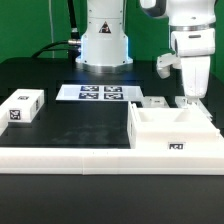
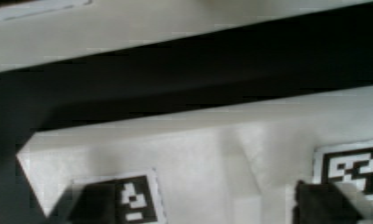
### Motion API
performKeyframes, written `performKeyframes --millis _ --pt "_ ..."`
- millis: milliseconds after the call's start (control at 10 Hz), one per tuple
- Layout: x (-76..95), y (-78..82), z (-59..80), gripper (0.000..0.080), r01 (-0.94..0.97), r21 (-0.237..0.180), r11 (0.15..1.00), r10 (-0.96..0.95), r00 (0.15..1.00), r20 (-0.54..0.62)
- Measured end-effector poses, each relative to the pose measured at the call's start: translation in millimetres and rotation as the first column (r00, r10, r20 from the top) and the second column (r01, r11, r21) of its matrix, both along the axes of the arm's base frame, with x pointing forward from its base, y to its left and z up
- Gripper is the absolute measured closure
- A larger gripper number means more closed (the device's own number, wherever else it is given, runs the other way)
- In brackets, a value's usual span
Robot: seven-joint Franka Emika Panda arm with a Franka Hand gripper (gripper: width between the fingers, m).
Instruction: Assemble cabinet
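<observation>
The cabinet body (image 1: 150, 142), an open white box, sits at 4 o'clock in the exterior view against the rail (image 1: 70, 158), with no panels fitted. The gripper (image 1: 188, 99) hovers at the right-hand small piece behind its back wall. The wrist view shows fingers (image 2: 325, 205) spread, holding nothing. A loose panel (image 1: 22, 106) lies well apart at 9 o'clock, small pieces (image 1: 155, 102) sit just behind the body, and the marker board (image 1: 100, 93) is at 12. Judged early: nearly all assembly is left.

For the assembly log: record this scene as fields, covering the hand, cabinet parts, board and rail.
body: white open-topped box, exterior view's right, tag on near wall
hand: open, at small panel beyond body's far wall
panel: small, lying just beyond body
block: tagged white part, exterior view's left
marker board: flat, centre back
rail: long, white, nearest the camera
</observation>
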State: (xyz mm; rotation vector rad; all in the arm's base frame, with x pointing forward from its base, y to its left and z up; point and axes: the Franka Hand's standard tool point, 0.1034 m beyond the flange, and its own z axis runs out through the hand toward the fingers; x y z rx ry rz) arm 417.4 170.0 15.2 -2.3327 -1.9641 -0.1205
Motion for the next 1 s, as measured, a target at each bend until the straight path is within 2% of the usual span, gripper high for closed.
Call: performKeyframes --millis 100,200,300,400,1000 --pt "-0.7 0.1 -0.8 0.0442 0.0 0.0 1.0 0.0 1.0 -0.002" --pt "-1.8 0.6 -2.0 0.0578 0.0 0.0 1.0 0.0 1.0 -0.005" --pt "-2.3 0.4 -2.8 0.0578 0.0 0.0 1.0 0.0 1.0 -0.007" --pt "-2.0 0.3 -2.7 0.0733 0.001 0.0 1.0 -0.001 1.0 -0.006" --pt "-2.0 0.2 -1.7 0.0732 0.002 -0.001 1.0 -0.002 1.0 -0.007"
